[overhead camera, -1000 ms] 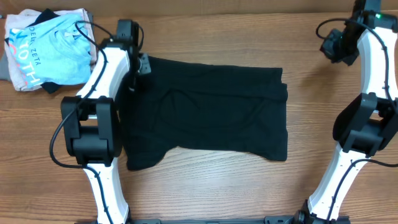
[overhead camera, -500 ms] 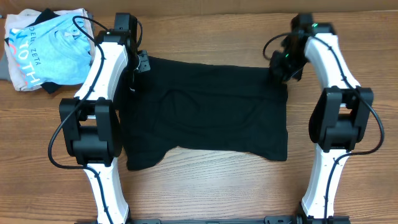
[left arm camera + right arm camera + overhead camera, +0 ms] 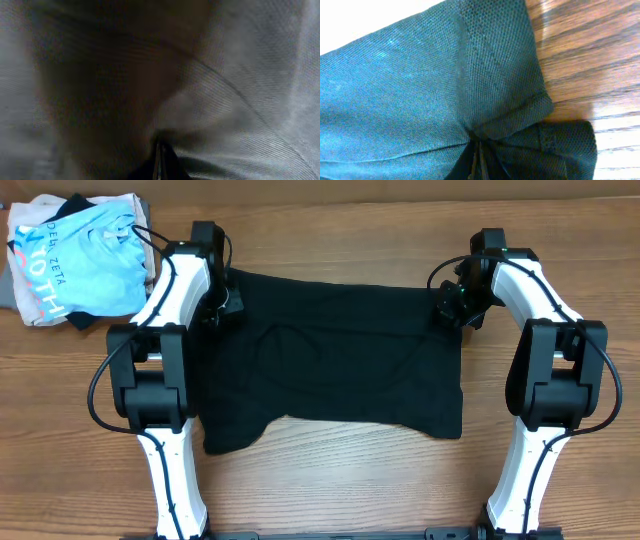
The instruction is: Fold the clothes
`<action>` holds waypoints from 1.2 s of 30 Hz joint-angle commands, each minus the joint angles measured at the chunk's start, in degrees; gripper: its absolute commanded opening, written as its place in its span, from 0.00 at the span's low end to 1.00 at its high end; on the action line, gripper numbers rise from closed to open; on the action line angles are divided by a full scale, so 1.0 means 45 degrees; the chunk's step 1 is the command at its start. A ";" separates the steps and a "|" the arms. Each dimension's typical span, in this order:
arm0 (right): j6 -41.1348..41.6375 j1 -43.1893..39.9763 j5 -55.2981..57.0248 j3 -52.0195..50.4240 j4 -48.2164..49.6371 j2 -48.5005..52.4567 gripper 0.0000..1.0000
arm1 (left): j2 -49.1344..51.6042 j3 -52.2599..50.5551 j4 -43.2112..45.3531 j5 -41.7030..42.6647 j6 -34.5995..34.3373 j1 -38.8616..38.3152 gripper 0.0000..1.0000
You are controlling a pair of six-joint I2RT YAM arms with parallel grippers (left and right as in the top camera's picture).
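**A:** Black knit cloth, spread flat on the wooden table (image 3: 330, 490). That black shirt (image 3: 340, 370) lies between the two arms.

**B:** Grip status?

**A:** The left gripper (image 3: 222, 305) is closed at the far left corner. Its wrist view is blurred and filled with cloth creasing toward the fingertips, so I judge it has a pinch on the shirt. The right gripper (image 3: 452, 308) is closed and pressing on the far right corner. Its wrist view shows the hem dented under the shut fingertips, not held between them.

**B:** Failure modes?

**A:** Three, in my judgement.
1. The right gripper only presses on the cloth near the hem, so a lift now would leave that corner behind.
2. Unequal lift or travel between the arms would skew the fold line.
3. Soft cloth drags on wood, so the near edge may bunch instead of laying flat.

**B:** And the blue shirt (image 3: 75, 265)?

**A:** It sits well apart, at the back left corner. Low risk, unless the left arm swings wide.
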 commanded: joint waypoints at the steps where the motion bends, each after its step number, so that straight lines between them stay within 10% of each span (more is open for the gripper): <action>1: 0.0121 -0.0529 0.2613 -0.0563 0.0345 0.0534 0.04 | 0.0345 -0.0141 0.0185 -0.0641 0.0243 0.0491 0.05; 21: 0.0447 -0.1277 0.2977 0.1331 0.0641 0.0534 0.05 | 0.0340 0.1171 0.1214 -0.0194 0.0039 0.0219 0.18; 25: 0.0442 -0.1277 0.2977 0.3109 -0.0743 0.0534 0.25 | 0.0340 0.3016 0.0355 -0.0039 0.0044 0.0010 0.45; 28: 0.0461 -0.1277 0.2973 0.4770 -0.2191 0.0529 0.56 | 0.0340 0.4745 -0.0874 -0.0039 0.0049 -0.0083 1.00; 36: 0.1127 -0.1277 0.2691 0.9326 -0.6081 0.0389 0.82 | 0.0335 0.9496 -0.5285 -0.0083 0.0049 -0.0058 1.00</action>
